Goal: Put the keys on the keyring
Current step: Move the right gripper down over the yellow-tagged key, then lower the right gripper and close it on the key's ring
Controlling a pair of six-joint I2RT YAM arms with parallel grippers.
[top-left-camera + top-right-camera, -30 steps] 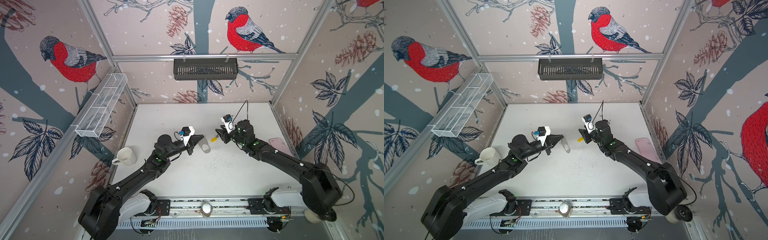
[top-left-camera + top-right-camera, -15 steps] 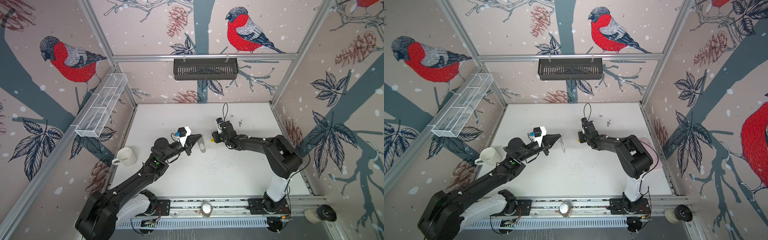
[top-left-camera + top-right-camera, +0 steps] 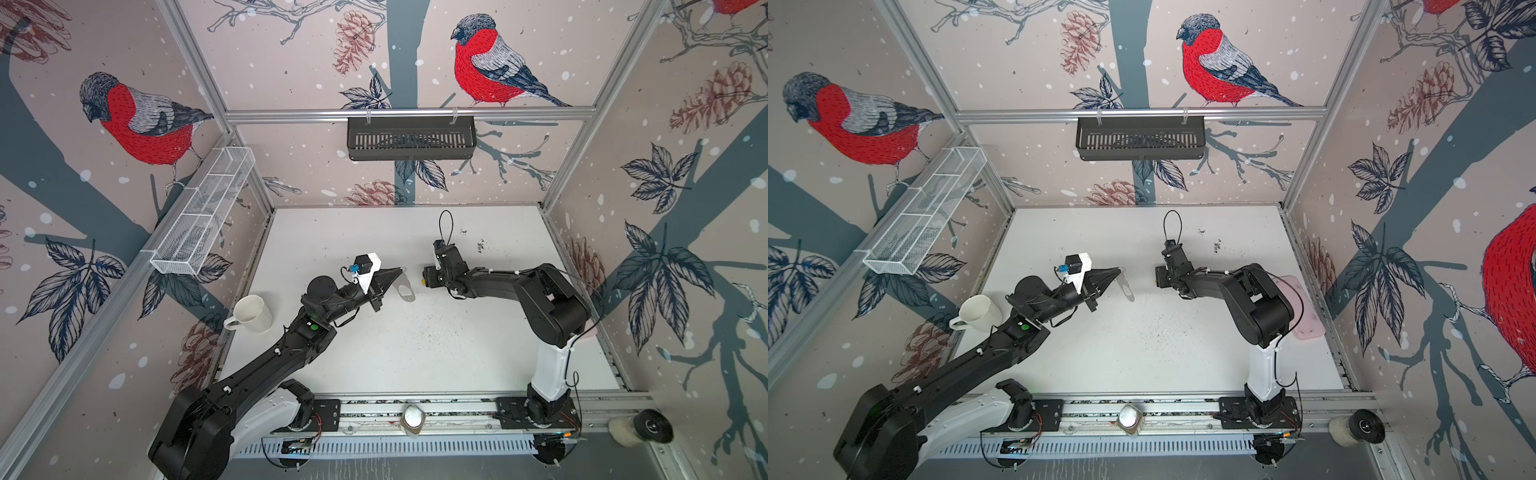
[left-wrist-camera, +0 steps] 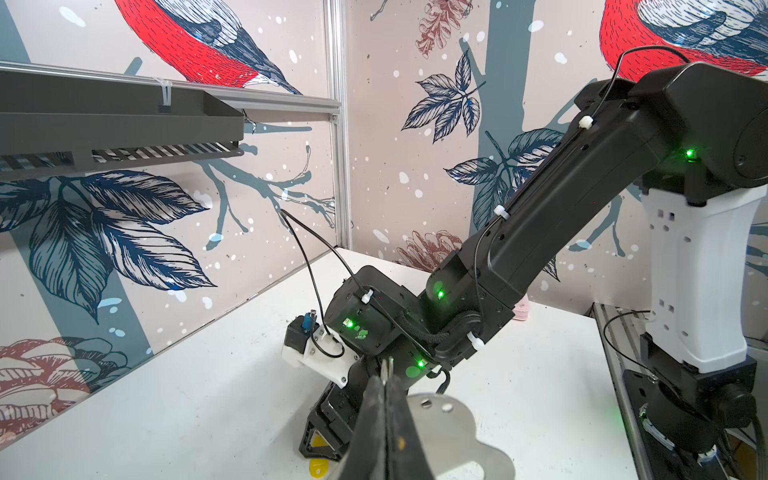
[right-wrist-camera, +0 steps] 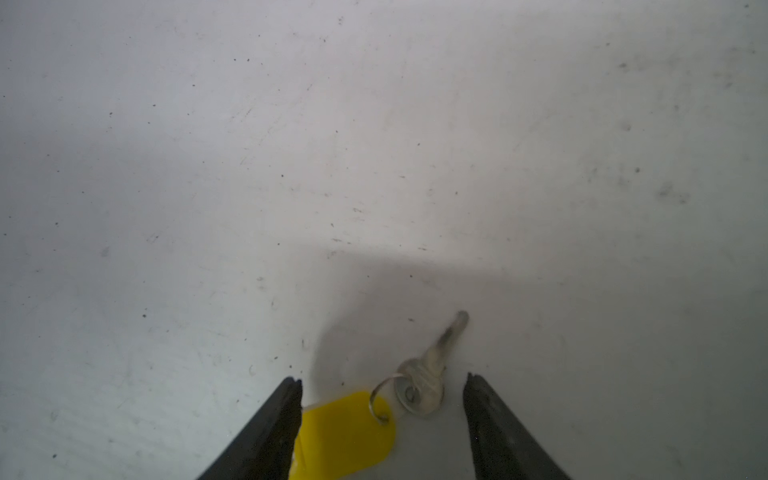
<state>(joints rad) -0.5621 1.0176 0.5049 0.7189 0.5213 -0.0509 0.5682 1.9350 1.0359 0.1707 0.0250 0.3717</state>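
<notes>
The bench (image 3: 415, 353) is a white board, scuffed and peppered with dark specks, boxed in by walls papered with red-breasted birds, pine cones and leaves on aluminium framing. At about 9 o'clock a white mesh tray (image 3: 203, 216) hangs on the side wall, and a white mug (image 3: 251, 313) stands at the bench's edge below it. At 12 o'clock a dark slotted basket (image 3: 411, 137) hangs from the back rail.

Left of centre, the left gripper (image 3: 397, 272) has its jaws clenched on the keyring (image 3: 405, 286), a pale metal plate with small holes; in the left wrist view the plate (image 4: 449, 440) juts out beyond the pinched tips.

Just right of centre, the right gripper (image 3: 427, 279) points down at the bench with its jaws released. In the right wrist view the keys (image 5: 374, 415) lie on the bench between the two spread tips: the yellow tag touches one finger, the silvery key angles away toward the gap, apart from the other. At 3 o'clock a pink flat object (image 3: 1306, 311) lies by the wall.
</notes>
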